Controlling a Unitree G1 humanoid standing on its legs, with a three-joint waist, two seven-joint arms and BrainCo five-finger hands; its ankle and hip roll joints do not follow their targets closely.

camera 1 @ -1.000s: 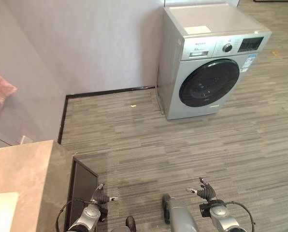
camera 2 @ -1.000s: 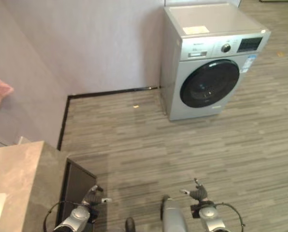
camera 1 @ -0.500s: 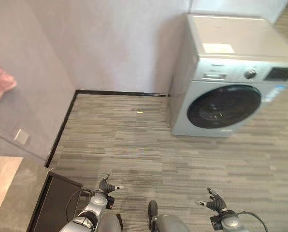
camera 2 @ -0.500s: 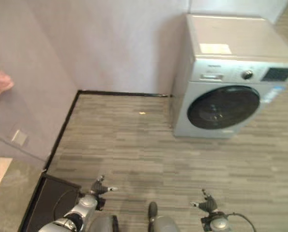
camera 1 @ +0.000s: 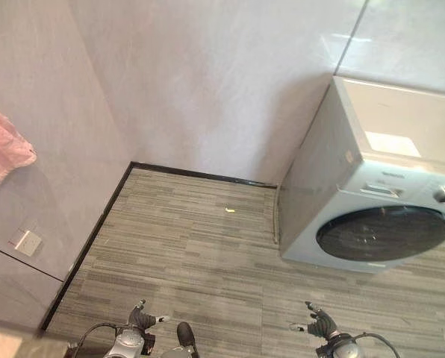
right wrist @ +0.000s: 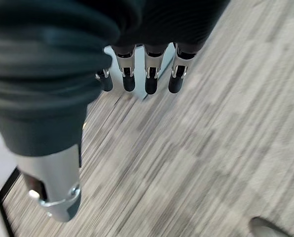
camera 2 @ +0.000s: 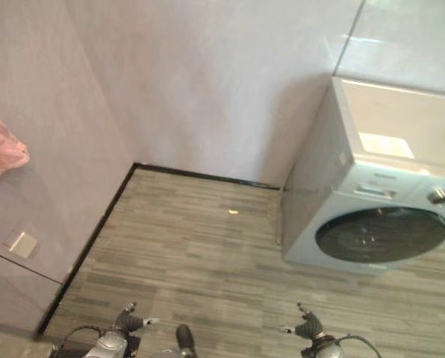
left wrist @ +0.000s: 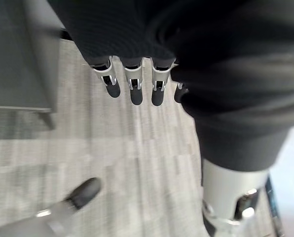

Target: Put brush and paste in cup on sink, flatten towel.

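In the left eye view, you see the left robot hand (camera 1: 139, 321) low at the bottom edge over the grey striped floor (camera 1: 193, 253), fingers relaxed and holding nothing. The right robot hand (camera 1: 317, 325) sits at the bottom edge too, well apart from it, fingers loose and holding nothing. A washing machine (camera 1: 372, 194) stands against the wall on the robot's right. A pink towel (camera 1: 2, 153) hangs at the far left edge, against the wall, above a small wall socket (camera 1: 25, 242).

In the right eye view, you get the same scene: the towel at the left edge and a small yellow scrap (camera 2: 233, 212) on the floor near the machine.

In the left wrist view, the fingers (left wrist: 132, 89) hang straight down above the floor, near a dark cabinet side (left wrist: 18, 59).

In the right wrist view, the fingers (right wrist: 149, 79) point down at a slant over the floor, grasping nothing.
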